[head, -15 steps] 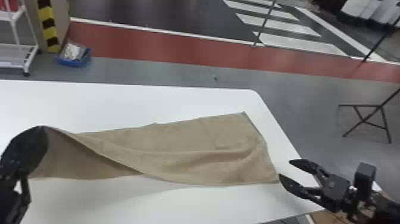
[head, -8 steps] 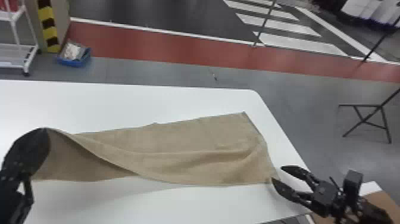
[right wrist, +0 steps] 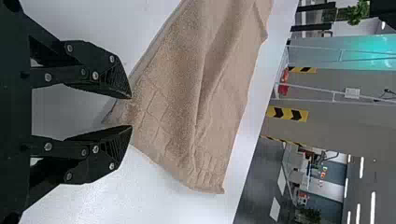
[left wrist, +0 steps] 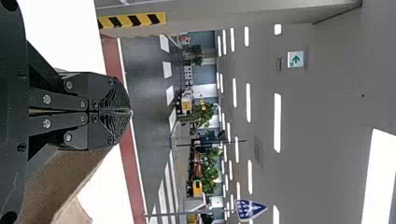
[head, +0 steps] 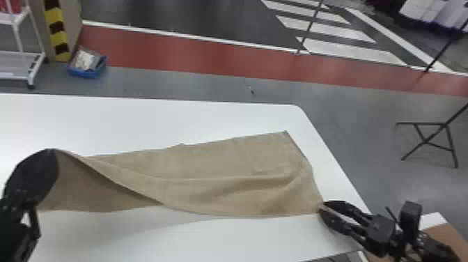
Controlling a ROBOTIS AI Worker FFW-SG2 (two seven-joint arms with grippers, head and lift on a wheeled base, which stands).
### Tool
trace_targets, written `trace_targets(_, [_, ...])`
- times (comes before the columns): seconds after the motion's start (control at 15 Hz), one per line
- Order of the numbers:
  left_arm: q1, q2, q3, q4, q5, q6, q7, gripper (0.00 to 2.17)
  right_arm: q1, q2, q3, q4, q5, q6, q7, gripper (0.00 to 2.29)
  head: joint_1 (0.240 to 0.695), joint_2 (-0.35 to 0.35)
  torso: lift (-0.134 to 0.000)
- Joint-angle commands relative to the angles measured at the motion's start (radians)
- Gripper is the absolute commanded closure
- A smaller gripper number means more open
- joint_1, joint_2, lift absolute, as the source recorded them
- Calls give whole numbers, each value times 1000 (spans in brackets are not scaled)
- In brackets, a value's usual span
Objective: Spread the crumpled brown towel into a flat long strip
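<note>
Nubbly brown towel [head: 226, 174], rippled, twisted, pinched in left hand [head: 50, 155]; right hand [head: 322, 206] open at corner

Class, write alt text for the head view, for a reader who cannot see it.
A long brown towel stretches across a white table, its left end raised in the left claw, the right claw open around its near right corner.

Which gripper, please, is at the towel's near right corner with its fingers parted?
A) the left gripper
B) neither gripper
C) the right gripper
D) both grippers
C: the right gripper has its fingers apart on either side of a corner of the towel, while the left gripper is closed at the other end.
</note>
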Motion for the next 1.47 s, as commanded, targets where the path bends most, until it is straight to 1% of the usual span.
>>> trace_targets(0.0, [-4, 0, -7, 0, -7, 3, 6, 1420, -6, -5, 1, 0, 2, 7, 5, 907, 695, -350, -124])
trace_targets(0.07, [-4, 0, -7, 0, -8, 10, 6, 1420, -11, -6, 1, -1, 5, 16, 7, 1079, 695, -350, -124])
trace_targets(0.2, [-4, 0, -7, -2, -8, 10, 7, 1420, -15, -8, 8, -4, 5, 22, 9, 1129, 695, -350, -124])
trace_targets(0.27, [-4, 0, -5, -2, -10, 10, 13, 1420, -15, -8, 9, -6, 0, 22, 9, 1342, 695, -350, -124])
trace_targets(0.33, [-4, 0, -5, -2, -11, 13, 16, 1420, -18, -6, 11, -6, -4, 28, 9, 1366, 695, -350, -124])
trace_targets(0.4, [-4, 0, -5, -2, -11, 13, 16, 1420, -20, -3, 5, -6, -26, 31, 4, 1217, 695, -350, -124])
trace_targets(0.47, [-4, -2, -7, -2, -11, 13, 16, 1420, -20, -2, -5, -6, -43, 28, 4, 772, 695, -350, -124])
trace_targets(0.53, [-4, -2, -7, -3, -11, 13, 16, 1420, -18, -2, -6, -6, -47, 16, 4, 407, 695, -350, -124])
trace_targets(0.6, [-4, -2, -7, -3, -11, 13, 16, 1420, -17, -2, -9, -3, -47, 13, 1, 302, 695, -350, -124])
trace_targets(0.8, [-6, -2, -7, -3, -11, 13, 16, 1420, -17, -3, 0, 19, -44, -2, -10, 302, 695, -350, -124])
trace_targets(1.07, [-4, 0, -7, -5, -11, 13, 16, 1420, -49, -6, 28, 66, -23, -15, -14, 306, 695, -350, -124])
trace_targets(1.2, [-4, 0, -7, -2, -10, 13, 16, 1420, -57, -6, 41, 69, -15, -15, -14, 475, 695, -350, -124])
trace_targets(1.27, [-4, 0, -7, -3, -10, 13, 16, 1420, -60, -5, 49, 69, -12, -12, -13, 505, 695, -350, -124])
trace_targets(1.4, [-4, 0, -7, -3, -10, 13, 16, 1420, -64, -6, 52, 69, -3, -8, -10, 745, 695, -350, -124])
